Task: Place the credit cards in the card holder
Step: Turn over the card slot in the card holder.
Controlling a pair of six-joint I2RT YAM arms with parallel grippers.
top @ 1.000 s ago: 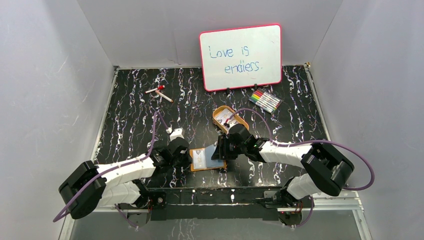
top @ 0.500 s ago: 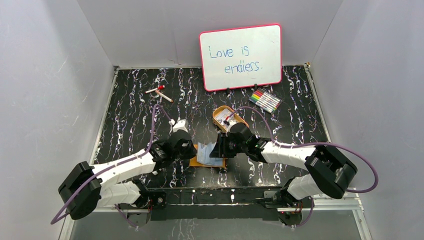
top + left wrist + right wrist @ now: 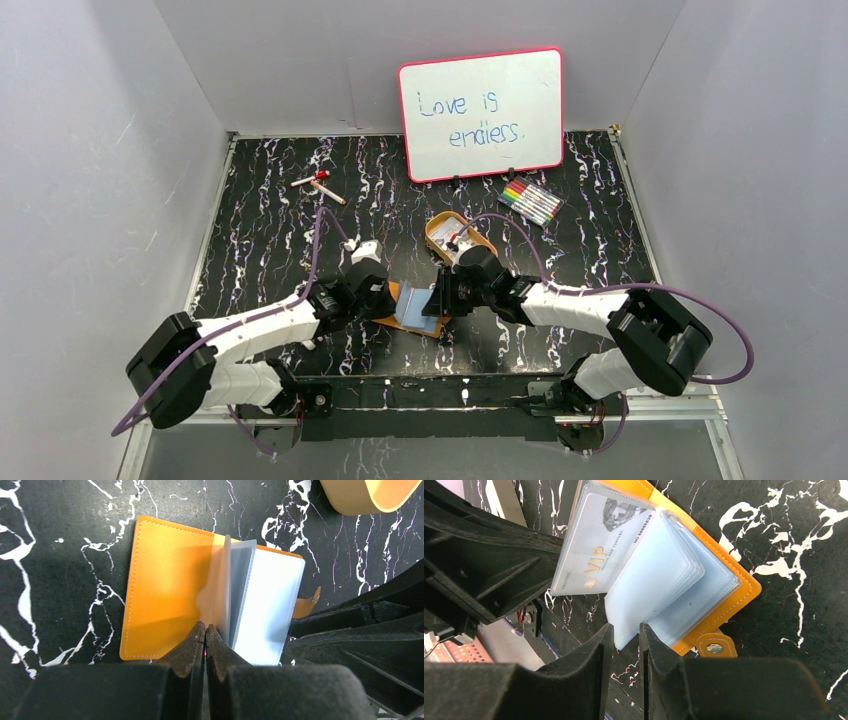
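Your left claw (image 3: pixel 205 631) is pinched tight on a clear leaf (image 3: pixel 226 580) of the orange holder (image 3: pixel 165 585), open on the desk (image 3: pixel 60 580) between the arms. Your right claw (image 3: pixel 626 636), nearly closed, nips its pale blue sleeves (image 3: pixel 659 585). One sleeved card (image 3: pixel 596 545) reads "VIP". The whiteboard (image 3: pixel 481 112) reads "Love is endless." A second ago the holder lay flat and square.

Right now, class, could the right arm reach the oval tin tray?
Probably yes: the tray lies just beyond the right gripper with nothing between, though it must first release the card holder sleeve it seems to pinch.
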